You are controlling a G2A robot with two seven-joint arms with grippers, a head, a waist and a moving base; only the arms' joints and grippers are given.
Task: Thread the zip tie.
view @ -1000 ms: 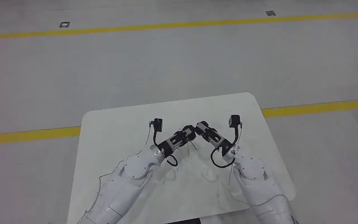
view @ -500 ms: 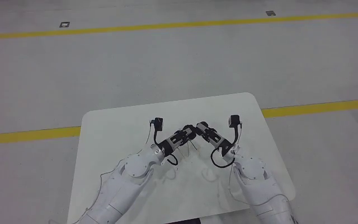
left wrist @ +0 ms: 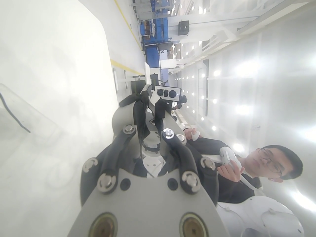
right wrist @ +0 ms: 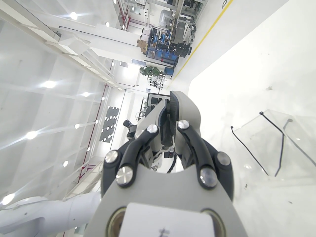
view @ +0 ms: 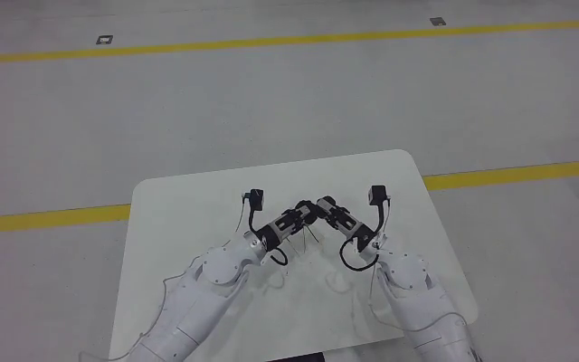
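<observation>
While both arms stood tip to tip near the clear tray (right wrist: 303,129), black zip ties (right wrist: 248,149) lay loose inside that tray on the table (view: 181,226). The right tool (right wrist: 170,104) was pressed together. Whether a tie sat in its grip could not be told, but the left tool (left wrist: 148,102) was nearly shut. Judging by this, the threading itself was the step in hand. It would go best with the tail gripped close to its tip, lined up square with the head's slot beside the tray, then fed slowly without twisting, one tool bracing the head.
</observation>
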